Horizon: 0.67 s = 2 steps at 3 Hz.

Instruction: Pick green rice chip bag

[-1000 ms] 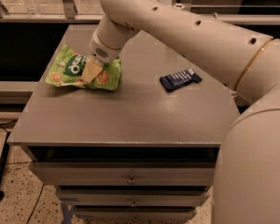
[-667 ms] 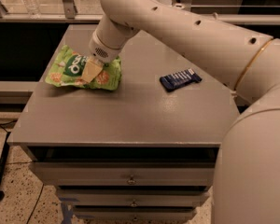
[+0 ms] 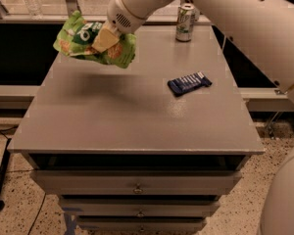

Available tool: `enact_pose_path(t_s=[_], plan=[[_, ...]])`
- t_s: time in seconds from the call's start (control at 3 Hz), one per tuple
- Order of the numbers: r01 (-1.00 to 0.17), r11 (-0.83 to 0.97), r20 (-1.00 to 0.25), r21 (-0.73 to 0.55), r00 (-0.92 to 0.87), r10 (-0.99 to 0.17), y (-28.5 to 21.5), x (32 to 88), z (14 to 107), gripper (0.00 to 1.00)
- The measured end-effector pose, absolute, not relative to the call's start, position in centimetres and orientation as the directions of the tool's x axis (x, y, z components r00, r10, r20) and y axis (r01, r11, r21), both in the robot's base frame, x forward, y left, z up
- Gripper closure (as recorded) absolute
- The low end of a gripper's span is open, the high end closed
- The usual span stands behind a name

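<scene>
Drawers (image 3: 137, 182) up front, grey tabletop (image 3: 112, 126) above them. Blue bar (image 3: 188, 83) hasn't budged. And the bag (image 3: 118, 53) is up! A second ago it lay flat; now it hangs clear over its shadow, left rear, claw (image 3: 103, 39) clenched on it. Dark green logo (image 3: 83, 33), white letters unreadable. Can (image 3: 186, 22) at the back edge.

The single camera looks steeply down from above the near edge of the table (image 3: 127, 116), close in; the hand (image 3: 105, 39) grips the bag (image 3: 71, 39) at upper left.
</scene>
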<state>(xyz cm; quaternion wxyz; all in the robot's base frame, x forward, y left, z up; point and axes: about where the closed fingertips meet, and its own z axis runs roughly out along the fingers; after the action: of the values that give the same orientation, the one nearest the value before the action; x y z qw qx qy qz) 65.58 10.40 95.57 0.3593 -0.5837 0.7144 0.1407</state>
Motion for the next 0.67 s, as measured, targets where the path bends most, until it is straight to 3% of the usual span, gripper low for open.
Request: enact_pose_path(t_s=[0.67], plan=[[-0.935,0.263,-0.712,-0.238,-0.017,-0.702,9.9,65.6,99.0,1.00]])
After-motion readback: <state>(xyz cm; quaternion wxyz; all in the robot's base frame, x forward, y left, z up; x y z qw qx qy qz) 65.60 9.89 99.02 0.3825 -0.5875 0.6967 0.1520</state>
